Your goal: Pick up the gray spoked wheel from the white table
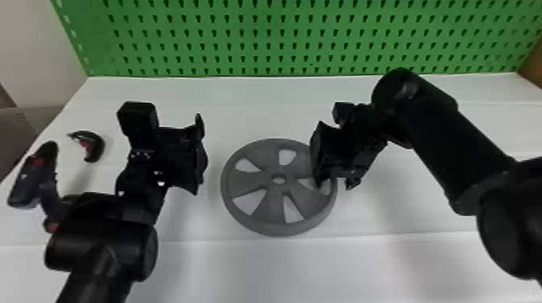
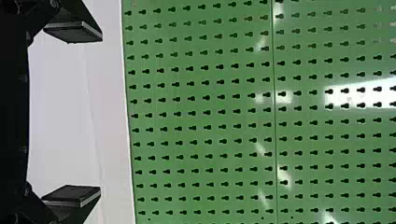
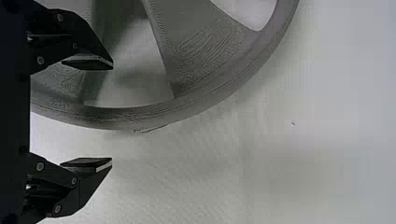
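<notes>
The gray spoked wheel [image 1: 274,209] lies flat on the white table [image 1: 258,270], between the two arms. At its right rim is my right gripper [image 1: 334,183], with one finger over an opening between spokes and the other outside the rim. In the right wrist view my right gripper [image 3: 112,115] is open, and the rim of the wheel [image 3: 187,109] passes between its fingers. My left gripper [image 1: 201,155] is left of the wheel, apart from it. In the left wrist view my left gripper [image 2: 100,114] stands open with nothing between its fingers.
A cordless power tool [image 1: 32,181] lies at the table's left side, near my left forearm. Behind it is a small black curved object [image 1: 94,147] with a red part. The green pegboard [image 1: 282,40] rises along the table's back edge.
</notes>
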